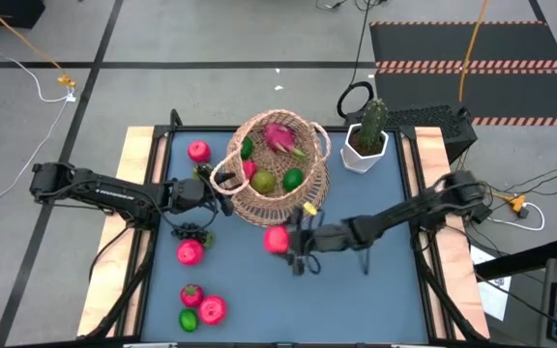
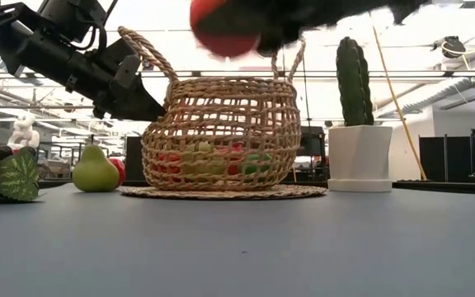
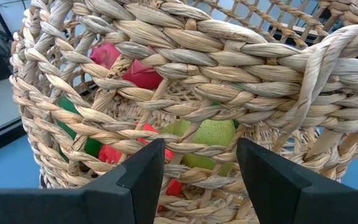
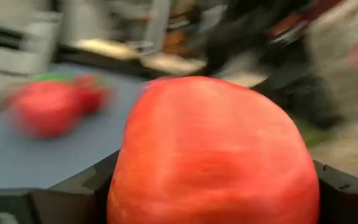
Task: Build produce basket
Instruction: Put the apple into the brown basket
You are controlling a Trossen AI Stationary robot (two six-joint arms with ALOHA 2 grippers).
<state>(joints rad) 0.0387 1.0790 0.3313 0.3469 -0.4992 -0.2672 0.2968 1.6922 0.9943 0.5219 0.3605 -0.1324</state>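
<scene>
Nearest my edge of the blue table [image 1: 375, 300], I see a small cluster of loose produce at the left: a green lime [image 1: 189, 320], a red apple [image 1: 212, 309] touching it, and a small red fruit with a green top [image 1: 191, 294] just behind them. A little farther in lies another red fruit [image 1: 190, 252].

Toward the middle, my right gripper [image 1: 292, 242] is lifted off the table with its jaws closed on a red apple [image 1: 277, 240]; in the right wrist view that apple [image 4: 213, 152] fills the gap between the two dark fingers [image 4: 73, 186].

Just beyond it stands the basket [image 1: 277, 169], round, tan and woven, resting on the table with a loop handle on each side. Inside I can make out a pink dragon fruit [image 1: 280, 136], two green limes [image 1: 293, 179] and other red and green pieces.

My left gripper [image 1: 222, 187] is at the basket's left side. Its jaws are part open, straddling the woven wall [image 3: 185, 149] near one loop handle [image 3: 328, 68]; I cannot tell whether they pinch it.

Left of the basket lies one more red apple [image 1: 198, 151]. At the far right corner stands a green cactus [image 1: 370, 121] in a white pot [image 1: 364, 155].
</scene>
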